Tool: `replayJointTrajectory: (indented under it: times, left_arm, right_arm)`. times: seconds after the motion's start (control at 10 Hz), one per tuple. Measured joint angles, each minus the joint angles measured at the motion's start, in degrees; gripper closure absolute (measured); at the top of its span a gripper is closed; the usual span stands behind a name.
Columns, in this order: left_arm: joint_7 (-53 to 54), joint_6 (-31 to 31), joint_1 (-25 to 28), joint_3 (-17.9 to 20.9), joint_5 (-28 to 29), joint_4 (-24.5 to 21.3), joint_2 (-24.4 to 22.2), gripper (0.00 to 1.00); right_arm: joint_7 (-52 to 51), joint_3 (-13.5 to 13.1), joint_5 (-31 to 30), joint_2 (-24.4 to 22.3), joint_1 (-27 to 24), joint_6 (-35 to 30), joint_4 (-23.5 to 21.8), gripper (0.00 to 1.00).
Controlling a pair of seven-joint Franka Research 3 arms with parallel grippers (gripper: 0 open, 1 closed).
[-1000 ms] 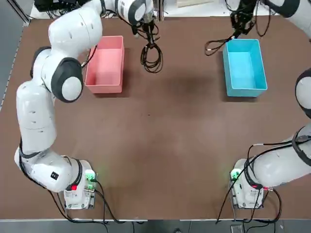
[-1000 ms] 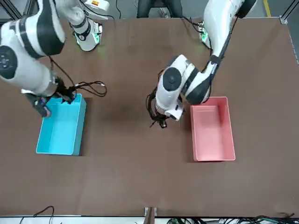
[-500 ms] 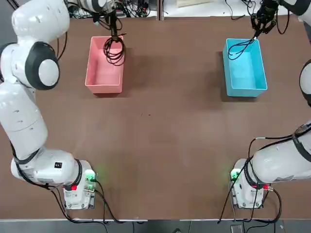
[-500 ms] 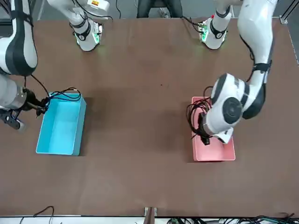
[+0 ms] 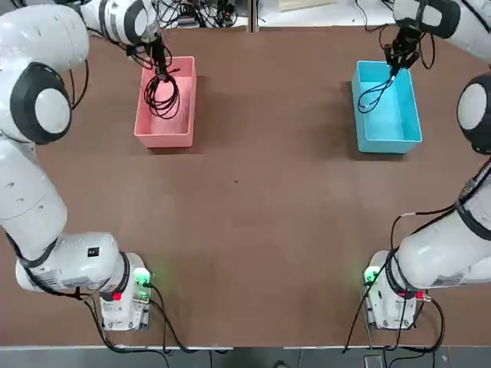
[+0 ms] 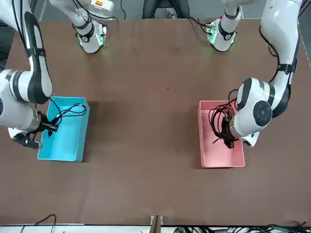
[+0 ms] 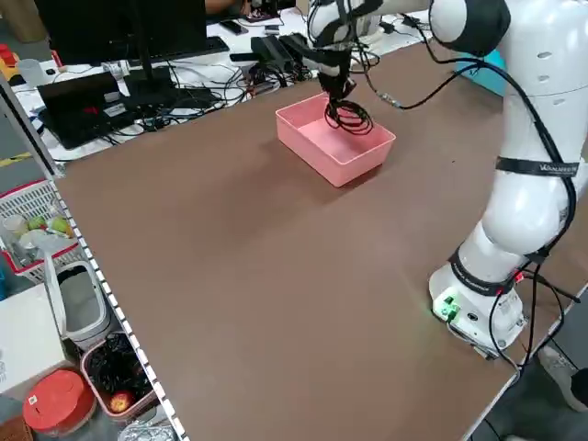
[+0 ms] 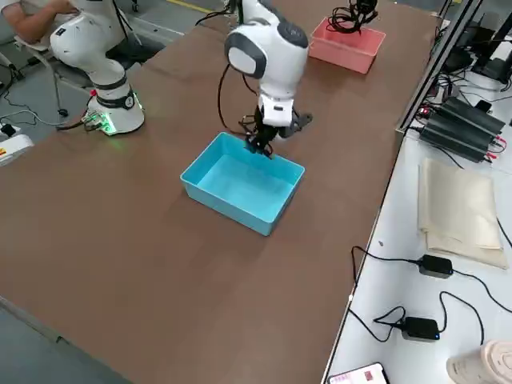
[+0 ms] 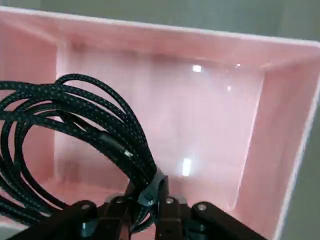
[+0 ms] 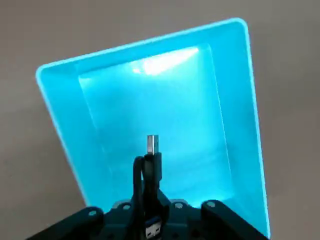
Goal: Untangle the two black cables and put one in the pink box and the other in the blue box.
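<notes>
The pink box [image 5: 164, 135] stands at the far left of the table and the blue box [image 5: 389, 139] at the far right. My left gripper [image 5: 158, 64] hangs over the pink box's far end, shut on one black cable [image 5: 161, 93] whose coiled loops dangle into the box [image 9: 210, 125]. In the left wrist view, the strands [image 9: 80, 117] run between the closed fingers. My right gripper [image 5: 397, 61] is above the blue box's far end, shut on the other black cable [image 5: 374, 94]. That cable's loop droops inside the box [image 6: 63, 150], and its plug [image 10: 152, 145] sticks up.
Both arm bases [image 5: 123, 297] [image 5: 390, 300] sit at the near table edge. Monitors and wiring [image 7: 138, 64] crowd a desk beyond the far edge. A white bench with power adapters [image 8: 432, 268] runs along the far edge. Bare brown tabletop [image 5: 261, 192] lies between the boxes.
The left gripper carried its coil leftward from the table between the boxes to over the pink box. The right gripper swung its cable from beside the blue box to inside it.
</notes>
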Motion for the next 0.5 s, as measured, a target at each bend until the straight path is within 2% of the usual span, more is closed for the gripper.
replayJointTrajectory:
  times: [0.1,0.3,0.5]
  left_arm:
    - [0.15,0.79,0.54,-0.04,0.00,-1.38,-0.21,0.84]
    - [1.01,2.28,1.30,-0.04,0.00,-2.09,-0.19,0.78]
    - [1.74,2.81,1.30,-0.21,0.00,-1.36,-0.50,0.50]
  right_arm:
    - [-3.34,-0.03,-0.05,0.53,-1.56,0.54,0.02,0.94]
    - [-10.09,-0.07,-0.18,0.70,-4.68,1.83,0.04,0.94]
    - [-12.66,-0.04,-0.25,2.27,-5.53,4.49,0.00,0.94]
